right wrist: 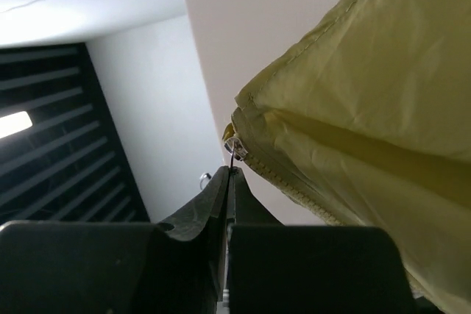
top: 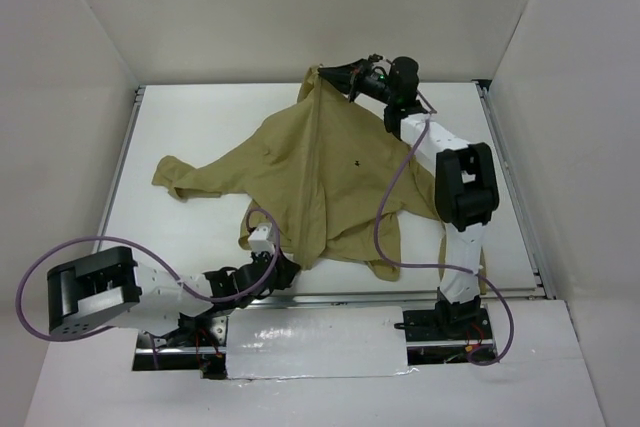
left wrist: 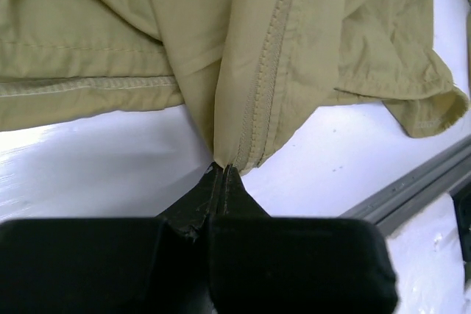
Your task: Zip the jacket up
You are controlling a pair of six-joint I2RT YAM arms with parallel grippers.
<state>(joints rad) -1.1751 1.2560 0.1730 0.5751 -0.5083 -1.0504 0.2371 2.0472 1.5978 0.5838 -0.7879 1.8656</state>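
- the jacket (top: 320, 177) is spread across the middle of the white table (top: 190, 237). One sleeve (top: 190, 175) is thrown out to the left, and the front seam is stretched from the near edge to the far edge.
- the zipper (left wrist: 268, 71) is seen closed along the run shown in the left wrist view. The pull (right wrist: 235, 149) sits at the collar end, so the task is judged done or nearly done.
- left gripper (left wrist: 223, 173): jaws are closed on the bottom hem (left wrist: 88, 86) at the zipper base, with cloth pinched between the tips.
- right gripper (right wrist: 231, 174): jaws are closed on the pull, and the collar end is held up off the table near the back wall.
- risk: the pull is tiny, smooth metal and is held by the fingertips only. It could slip out if tension is raised.
- risk: the hem could be dragged out of the left pinch if the right arm is driven farther. The seam would then go slack and bunch.
- risk: thin cloth beside the slider could be caught in the teeth, causing a jam.
- risk: the purple cable (top: 379, 222) is draped over the jacket and could snag when the arm is pulled back.
- materials: the fabric is thin, matte, olive-tan and creased, and the hem is double-stitched. The teeth are fine and flanked by stitched tape. A small dark chest mark (top: 357, 160) is noted. The table is glossy and hard.
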